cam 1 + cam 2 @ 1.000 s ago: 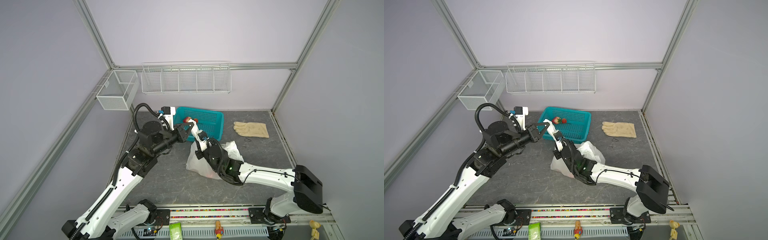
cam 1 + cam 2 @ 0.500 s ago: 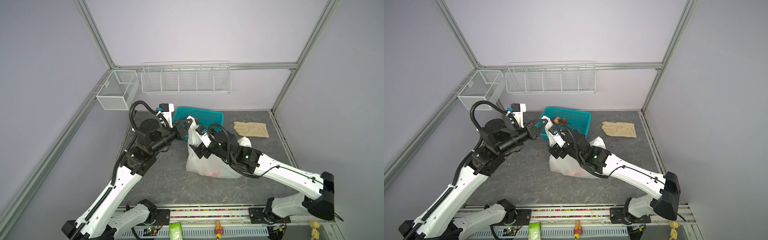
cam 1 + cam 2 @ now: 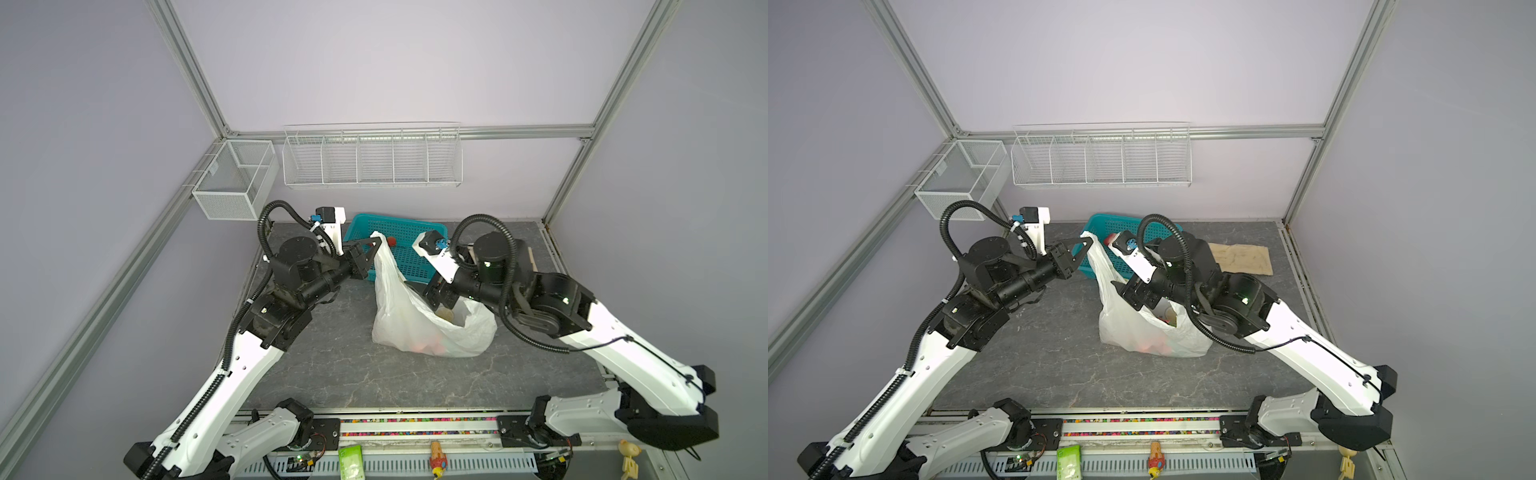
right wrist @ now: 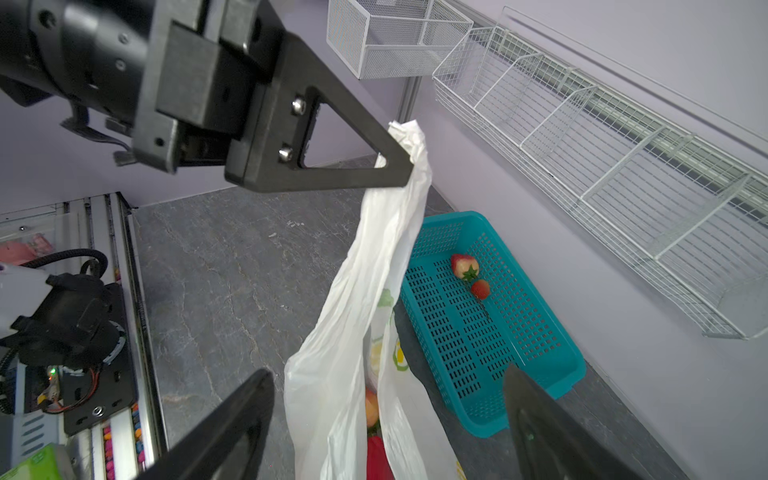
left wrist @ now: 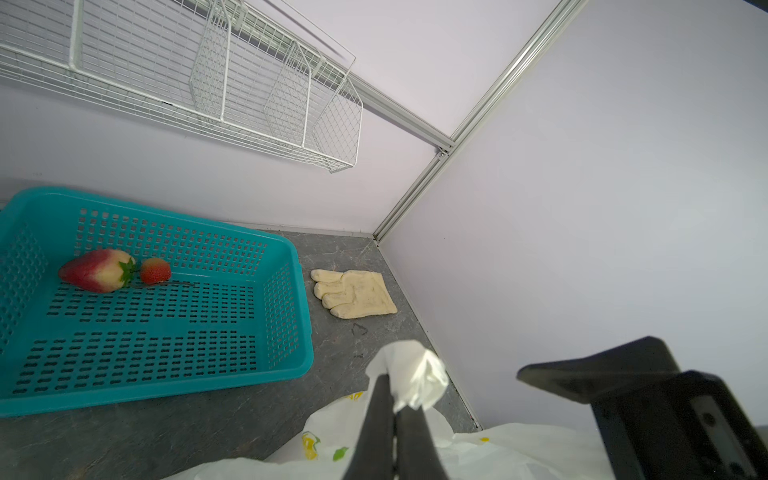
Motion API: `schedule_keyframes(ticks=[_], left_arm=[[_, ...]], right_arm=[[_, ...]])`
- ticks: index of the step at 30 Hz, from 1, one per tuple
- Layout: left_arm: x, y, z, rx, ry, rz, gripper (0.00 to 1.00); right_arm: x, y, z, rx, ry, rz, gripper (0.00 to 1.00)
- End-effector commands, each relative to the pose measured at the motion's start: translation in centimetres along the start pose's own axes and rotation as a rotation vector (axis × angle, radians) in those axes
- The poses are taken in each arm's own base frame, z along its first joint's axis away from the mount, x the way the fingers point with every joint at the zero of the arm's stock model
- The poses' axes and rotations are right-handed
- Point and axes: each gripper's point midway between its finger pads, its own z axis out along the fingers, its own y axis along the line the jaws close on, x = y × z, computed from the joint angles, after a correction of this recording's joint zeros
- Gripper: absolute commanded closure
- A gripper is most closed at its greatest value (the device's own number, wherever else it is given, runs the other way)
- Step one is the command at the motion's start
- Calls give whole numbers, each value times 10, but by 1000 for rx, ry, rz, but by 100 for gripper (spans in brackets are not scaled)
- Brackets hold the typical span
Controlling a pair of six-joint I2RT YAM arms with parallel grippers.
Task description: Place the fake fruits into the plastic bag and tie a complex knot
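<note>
Right wrist view: the left gripper (image 4: pixel 405 166) has its fingers (image 4: pixel 357 162) pressed together on one handle of the plastic bag (image 4: pixel 357 332), holding it up so the mouth gapes while the body rests on the desk (image 4: pixel 232 257). Red fake fruits (image 4: pixel 376 449) show inside. The right gripper (image 4: pixel 386 372) hangs empty at the mouth, fingers spread. Two strawberries (image 4: pixel 464 266) lie in the teal basket (image 3: pixel 409 257), at twelve o'clock of the bag in a top view. Filling looks unfinished. The next move, I judge, is for the right arm to take the other handle before any knot.
</note>
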Motion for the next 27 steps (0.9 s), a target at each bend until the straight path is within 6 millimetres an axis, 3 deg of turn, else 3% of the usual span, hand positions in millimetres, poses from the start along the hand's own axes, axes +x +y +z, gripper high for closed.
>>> schedule_keyframes(ticks=[1, 7, 13, 19, 22, 27], left_arm=[[-10, -1, -7, -16, -24, 29, 100], [-9, 1, -6, -24, -13, 25, 100], [-10, 3, -4, -32, -8, 24, 100], [-8, 4, -1, -34, 0, 17, 100], [-8, 3, -1, -33, 6, 19, 100], [-7, 5, -3, -45, 11, 27, 100]], right_arm=[[11, -8, -30, -23, 37, 1, 11], [46, -4, -69, -107, 52, 85, 11], [64, 9, -102, -160, -27, 129, 11], [98, 25, -88, -214, -12, 162, 10], [115, 25, -76, -202, -8, 172, 0], [129, 16, -58, -166, -31, 172, 44]])
